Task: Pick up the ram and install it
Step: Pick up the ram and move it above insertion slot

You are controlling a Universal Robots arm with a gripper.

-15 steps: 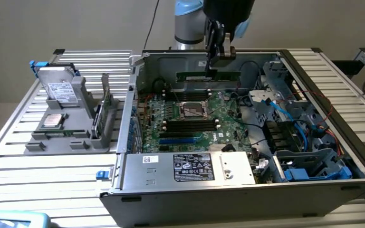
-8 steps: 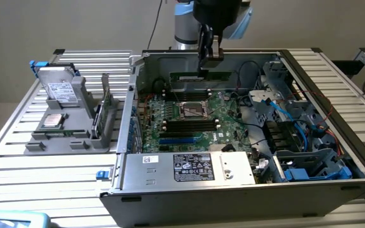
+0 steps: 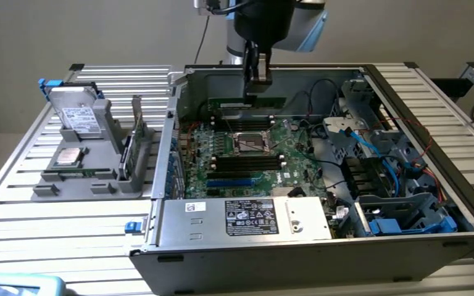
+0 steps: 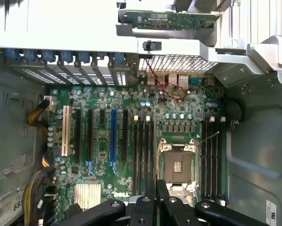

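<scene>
The ram, a narrow green stick with a small whitish label, hangs level inside the open computer case, just above the far memory slots behind the processor socket. My gripper comes straight down from above and is shut on the ram's upper edge. In the wrist view the dark fingers are pressed together over the motherboard, between the black memory slots and the socket. A second group of slots lies on the socket's other side.
A grey holder on the exterior view's left carries a hard drive, a silver processor chip and an upright green expansion card. The power supply, blue cables and drive cages crowd the case.
</scene>
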